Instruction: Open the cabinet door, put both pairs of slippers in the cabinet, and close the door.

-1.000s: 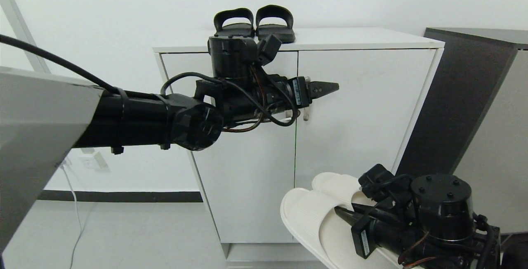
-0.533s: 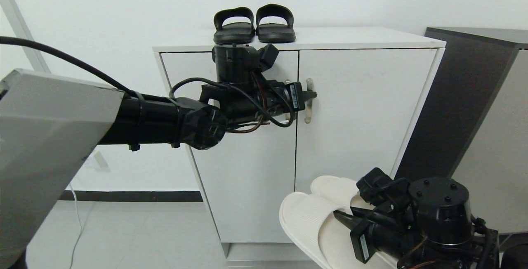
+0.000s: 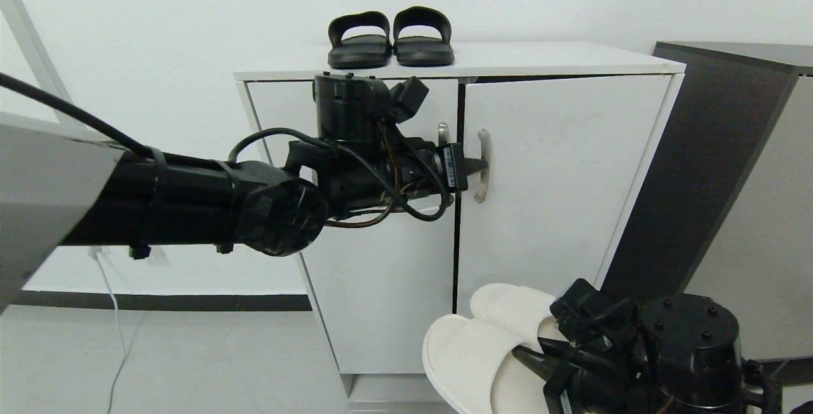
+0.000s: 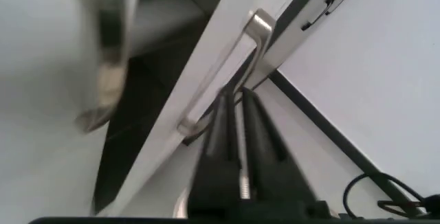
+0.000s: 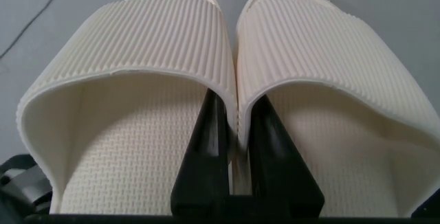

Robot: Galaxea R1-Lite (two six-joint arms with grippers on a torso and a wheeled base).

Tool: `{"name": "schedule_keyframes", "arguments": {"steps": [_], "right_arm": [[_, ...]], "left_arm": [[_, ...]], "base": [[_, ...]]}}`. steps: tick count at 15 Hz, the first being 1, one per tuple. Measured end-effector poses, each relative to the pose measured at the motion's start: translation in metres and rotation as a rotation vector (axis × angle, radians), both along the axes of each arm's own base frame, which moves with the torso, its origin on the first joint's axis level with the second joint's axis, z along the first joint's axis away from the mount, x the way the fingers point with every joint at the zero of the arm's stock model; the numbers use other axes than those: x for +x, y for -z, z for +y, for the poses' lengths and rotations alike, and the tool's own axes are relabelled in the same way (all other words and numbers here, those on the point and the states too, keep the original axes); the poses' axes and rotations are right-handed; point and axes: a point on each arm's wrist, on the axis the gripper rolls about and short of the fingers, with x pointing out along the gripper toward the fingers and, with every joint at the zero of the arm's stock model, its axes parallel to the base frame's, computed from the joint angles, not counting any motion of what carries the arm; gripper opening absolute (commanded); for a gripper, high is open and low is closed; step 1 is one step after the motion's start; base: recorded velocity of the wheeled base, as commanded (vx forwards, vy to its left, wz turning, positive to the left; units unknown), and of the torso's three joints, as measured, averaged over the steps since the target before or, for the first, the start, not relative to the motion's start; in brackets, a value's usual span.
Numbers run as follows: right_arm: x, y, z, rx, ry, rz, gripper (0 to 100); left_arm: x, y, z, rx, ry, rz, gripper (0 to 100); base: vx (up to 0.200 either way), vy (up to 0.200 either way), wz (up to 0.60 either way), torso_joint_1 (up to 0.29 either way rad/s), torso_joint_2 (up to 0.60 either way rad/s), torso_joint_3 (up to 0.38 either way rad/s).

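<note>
Evidently, the stiff handle (image 3: 484, 142) is clamped by the left fingers (image 4: 218, 124); the soft, likely light white slippers (image 5: 137, 45) are pinched together by the right fingers (image 5: 206, 148).

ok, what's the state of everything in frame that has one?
right door: ajar, dark gap along its inner edge
left door: shut
left gripper: shut on the right door's handle
right gripper: shut on the white slippers
black slippers: side by side on the cabinet top
</note>
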Motion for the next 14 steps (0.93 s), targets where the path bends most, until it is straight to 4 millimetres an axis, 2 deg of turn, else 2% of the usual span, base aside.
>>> {"name": "schedule_keyframes", "arguments": {"steps": [4, 6, 9, 14], "right_arm": [[-0.008, 0.001, -0.004, -0.006, -0.064, 0.009, 0], [-0.009, 0.001, -0.005, -0.012, -0.071, 0.005, 0], [-0.009, 0.001, -0.006, -0.012, -0.070, 0.004, 0], [-0.010, 0.002, -0.006, -0.016, -0.071, 0.006, 0]], "left_arm": [[-0.025, -0.006, 0.008, 0.006, 0.020, 0.002, 0], [-0.032, -0.010, 0.015, 0.003, 0.016, -0.002, 0], [-0.027, -0.014, 0.025, -0.006, -0.014, -0.014, 0], [-0.009, -0.016, 0.024, -0.021, -0.058, -0.024, 0]], "base": [[0.000, 0.000, 0.00, 0.000, 0.00, 0.000], [0.000, 0.000, 0.00, 0.000, 0.00, 0.000], [0.000, 0.000, 0.00, 0.000, 0.00, 0.000], [0.000, 0.000, 0.00, 0.000, 0.00, 0.000]]}}
